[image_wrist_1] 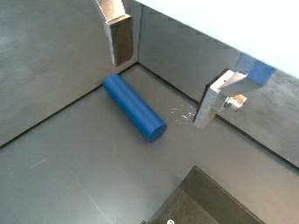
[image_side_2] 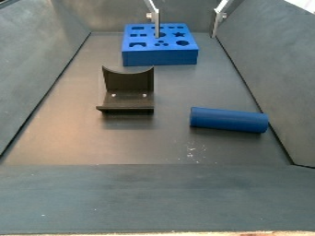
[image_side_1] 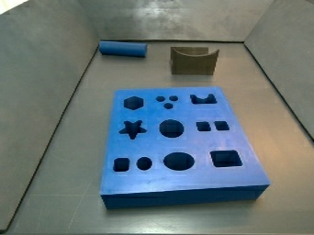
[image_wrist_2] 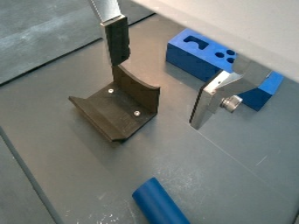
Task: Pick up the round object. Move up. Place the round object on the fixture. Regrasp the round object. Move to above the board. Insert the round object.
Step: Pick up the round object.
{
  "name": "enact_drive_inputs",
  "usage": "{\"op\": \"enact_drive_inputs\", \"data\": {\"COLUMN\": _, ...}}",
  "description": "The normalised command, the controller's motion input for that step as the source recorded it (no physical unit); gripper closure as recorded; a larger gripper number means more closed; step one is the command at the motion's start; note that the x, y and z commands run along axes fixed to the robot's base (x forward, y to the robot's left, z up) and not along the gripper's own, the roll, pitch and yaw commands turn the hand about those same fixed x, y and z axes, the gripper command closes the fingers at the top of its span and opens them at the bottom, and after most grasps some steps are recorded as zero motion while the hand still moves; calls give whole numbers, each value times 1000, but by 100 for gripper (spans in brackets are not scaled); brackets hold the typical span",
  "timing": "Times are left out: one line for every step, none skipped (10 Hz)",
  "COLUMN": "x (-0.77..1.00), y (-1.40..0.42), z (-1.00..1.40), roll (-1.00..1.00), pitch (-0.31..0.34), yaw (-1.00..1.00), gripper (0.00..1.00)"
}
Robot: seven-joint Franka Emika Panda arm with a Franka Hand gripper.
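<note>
The grey table [image_side_2: 74, 120] carries everything. The claw [image_wrist_1: 163, 74] hangs released and empty, above the round object [image_wrist_1: 135, 107], which lies flat below it; its long axis runs nearly parallel to the line joining the fingers [image_wrist_1: 208, 103].

The round object [image_wrist_1: 135, 107] has a smooth, even blue skin with a soft sheen, plastic by the look of it; in a side view [image_side_2: 229, 120] its curved flank catches a faint highlight. The board [image_side_1: 175, 141] is the same saturated blue, matt on top, its holes reading as dark recesses with crisp edges. The fixture [image_wrist_2: 117, 108] is a dull olive-brown, satin rather than glossy, with small pale screw heads set in its flat base. The gripper [image_wrist_2: 163, 74], hanging open above the floor, carries fingers [image_wrist_2: 215, 99] of brushed silver metal, flat and faintly reflective. The tray floor [image_side_2: 74, 138] is dark grey, matt and lightly scuffed.
</note>
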Motion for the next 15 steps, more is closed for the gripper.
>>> {"op": "enact_drive_inputs", "data": {"x": 0, "y": 0, "z": -20, "roll": 0, "pitch": 0, "yaw": 0, "gripper": 0}}
{"op": "enact_drive_inputs", "data": {"x": 0, "y": 0, "z": -180, "roll": 31, "pitch": 7, "yaw": 223, "gripper": 0}}
{"op": "enact_drive_inputs", "data": {"x": 14, "y": 0, "z": -169, "roll": 13, "pitch": 1, "yaw": 297, "gripper": 0}}
{"op": "enact_drive_inputs", "data": {"x": 9, "y": 43, "z": -183, "roll": 6, "pitch": 0, "yaw": 346, "gripper": 0}}
{"op": "enact_drive_inputs", "data": {"x": 0, "y": 34, "z": -197, "roll": 11, "pitch": 0, "yaw": 314, "gripper": 0}}
{"op": "enact_drive_inputs", "data": {"x": 0, "y": 17, "z": -163, "roll": 0, "pitch": 0, "yaw": 203, "gripper": 0}}
{"op": "enact_drive_inputs", "data": {"x": 0, "y": 0, "z": -77, "roll": 0, "pitch": 0, "yaw": 129, "gripper": 0}}
{"op": "enact_drive_inputs", "data": {"x": 0, "y": 114, "z": 0, "roll": 0, "pitch": 0, "yaw": -114, "gripper": 0}}
{"op": "enact_drive_inputs", "data": {"x": -277, "y": 189, "z": -80, "roll": -26, "pitch": -4, "yaw": -651, "gripper": 0}}
{"op": "enact_drive_inputs", "data": {"x": -300, "y": 106, "z": -177, "roll": -23, "pitch": 0, "yaw": -740, "gripper": 0}}
{"op": "enact_drive_inputs", "data": {"x": -283, "y": 57, "z": -166, "roll": 0, "pitch": 0, "yaw": -820, "gripper": 0}}
{"op": "enact_drive_inputs", "data": {"x": -280, "y": 49, "z": -166, "roll": 0, "pitch": 0, "yaw": -826, "gripper": 0}}
{"op": "enact_drive_inputs", "data": {"x": -243, "y": 9, "z": -137, "roll": -4, "pitch": 0, "yaw": -854, "gripper": 0}}
{"op": "enact_drive_inputs", "data": {"x": -49, "y": 0, "z": 0, "roll": -141, "pitch": -84, "yaw": -854, "gripper": 0}}
{"op": "enact_drive_inputs", "data": {"x": 0, "y": 0, "z": 37, "roll": -450, "pitch": -307, "yaw": -577, "gripper": 0}}
